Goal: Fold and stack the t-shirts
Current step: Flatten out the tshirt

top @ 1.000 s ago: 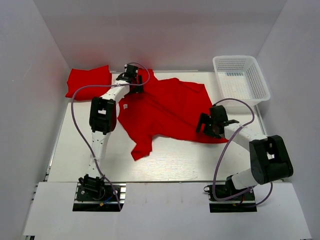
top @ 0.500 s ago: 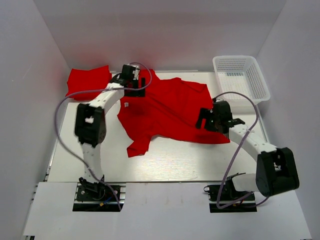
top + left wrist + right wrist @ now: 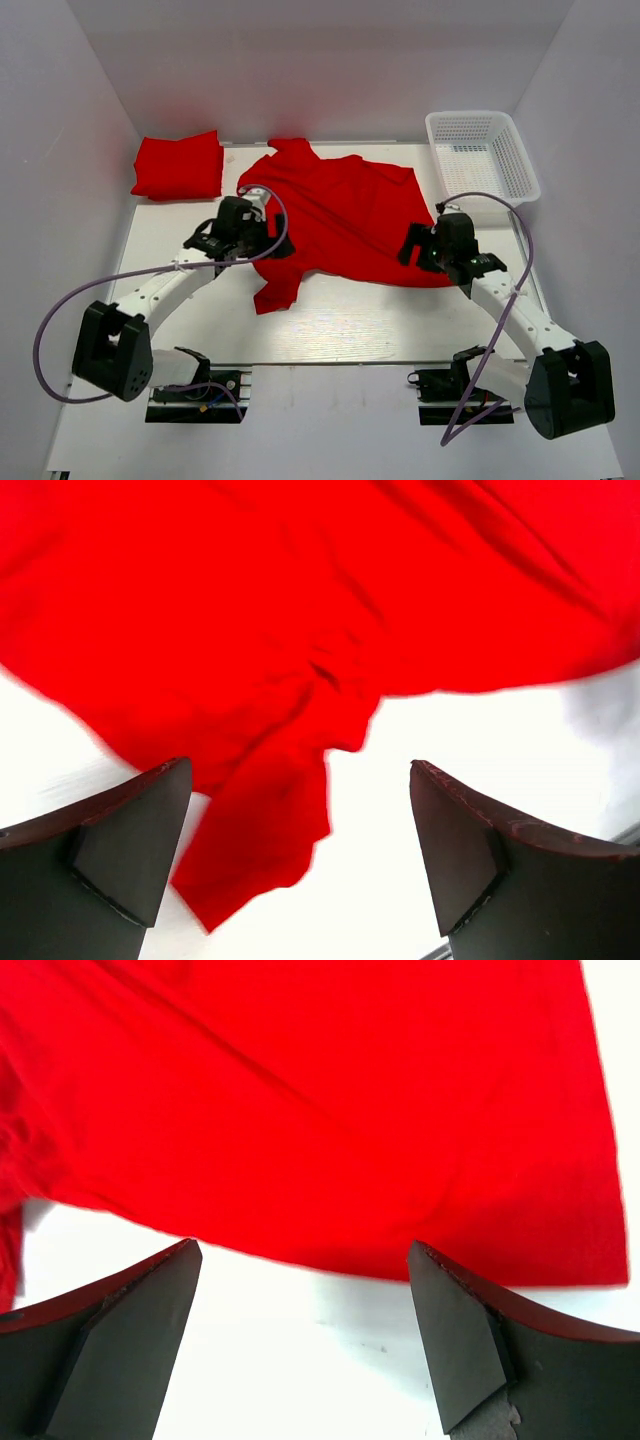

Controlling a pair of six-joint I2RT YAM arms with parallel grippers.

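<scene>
both sets of jaws stand wide apart, nothing clamped in either. left gripper [image 3: 250, 232] hangs over the left edge of the spread t-shirt [image 3: 345, 210], right by the sleeve [image 3: 278, 288] that trails toward the near side. in the left wrist view that sleeve lies between the fingers with bare table [image 3: 350, 320] beside it. right gripper [image 3: 428, 245] sits at the shirt's near right corner, and the right wrist view has the straight hem running across between its fingers. we can't tell if either one touches cloth.

where things are: the spread t-shirt lies open across the middle and far side of the table, wrinkled, no fold in it yet. folded t-shirt [image 3: 180, 165] sits as a neat red block in the far left corner, well apart from the spread one. we can't tell if that block is one shirt or more. white basket [image 3: 480, 155] is in the far right corner, and we see no red in it.

progress, our call: roughly half. one block is folded and parked. the open shirt needs all its folds, then a carry over to the far left to go on top of the block. both grippers look placed for a first pinch on opposite edges.
</scene>
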